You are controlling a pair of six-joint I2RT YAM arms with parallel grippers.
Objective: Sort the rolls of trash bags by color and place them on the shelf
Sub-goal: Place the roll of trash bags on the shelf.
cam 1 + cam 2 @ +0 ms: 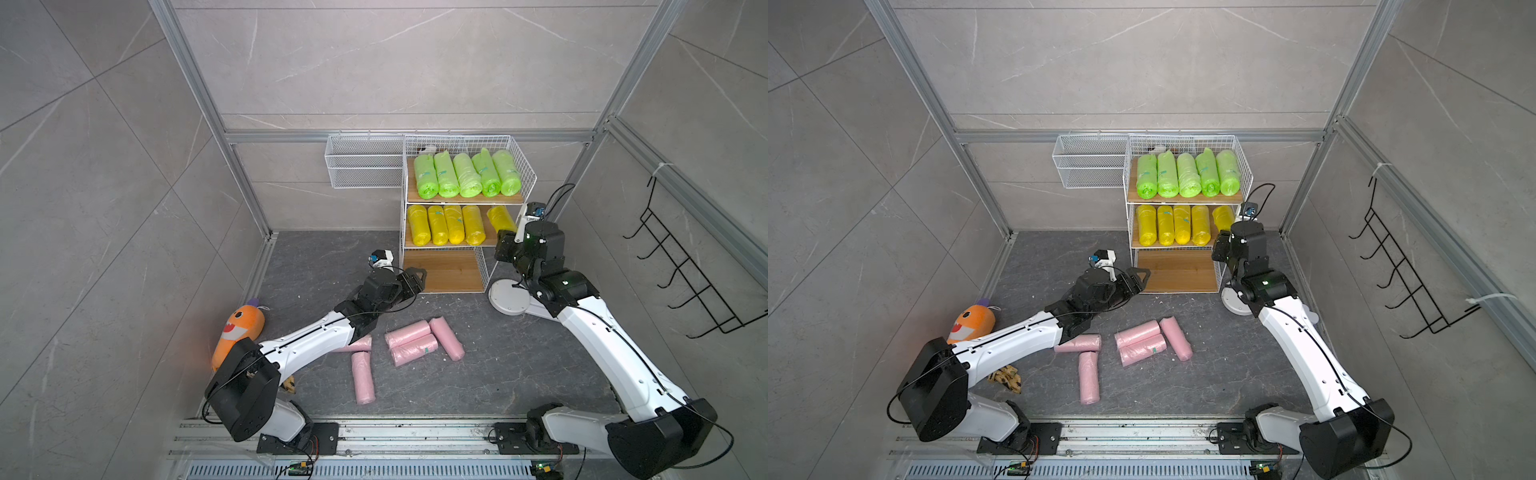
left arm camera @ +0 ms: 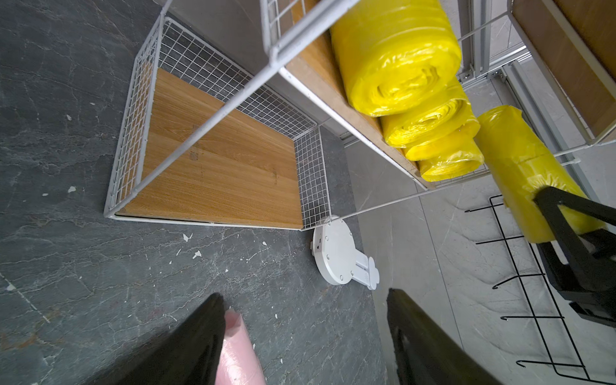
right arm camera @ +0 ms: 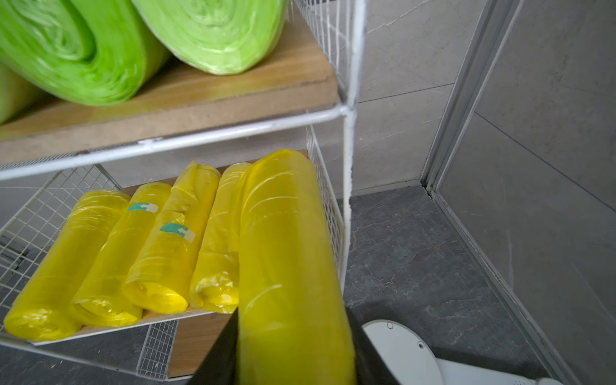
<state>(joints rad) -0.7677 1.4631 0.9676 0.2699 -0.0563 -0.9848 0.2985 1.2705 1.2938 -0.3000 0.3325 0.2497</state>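
The shelf (image 1: 528, 189) stands at the back, with several lime green rolls (image 1: 467, 174) on its top tier and several yellow rolls (image 1: 444, 224) on the middle one. My right gripper (image 1: 505, 243) (image 3: 292, 310) is shut on one more yellow roll (image 1: 500, 218) (image 3: 286, 233), its far end over the right end of the middle tier. The bottom board (image 1: 442, 270) is bare. Several pale pink rolls (image 1: 409, 332) lie on the floor. My left gripper (image 1: 419, 278) (image 2: 305, 293) hangs open by the bottom tier's front left corner, holding nothing. A pink roll (image 2: 238, 356) shows beside one finger.
A long white wire basket (image 1: 363, 166) hangs left of the shelf. A black hook rack (image 1: 685, 266) is on the right wall. An orange plush shark (image 1: 239, 328) lies at the left wall. A white round disc (image 1: 509, 297) sits on the floor right of the shelf.
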